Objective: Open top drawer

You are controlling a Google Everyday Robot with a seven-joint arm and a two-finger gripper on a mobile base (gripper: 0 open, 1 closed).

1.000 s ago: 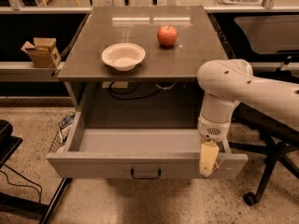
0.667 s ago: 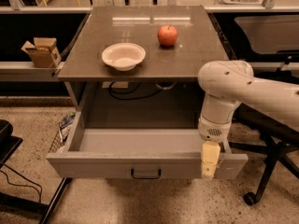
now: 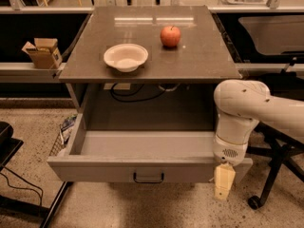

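Observation:
The top drawer (image 3: 109, 171) is a wide grey drawer under the table top, pulled far out towards me, and its inside (image 3: 142, 144) shows bare but for cables at the back. A small black bar handle (image 3: 148, 177) sits at the middle of its flat front. My gripper (image 3: 224, 183) hangs down from the white arm (image 3: 237, 113) in front of the right end of the drawer front, its cream tip below the front's lower edge.
A white bowl (image 3: 126, 57) and a red apple (image 3: 170, 35) stand on the grey table top (image 3: 204, 56). A cardboard box (image 3: 42, 52) sits on a shelf at left. Cables (image 3: 135, 95) lie in the back of the drawer. A wheeled chair base (image 3: 266, 184) is at right.
My gripper has moved down and a little to the right, off the drawer's top edge to in front of its right end. The drawer stays open.

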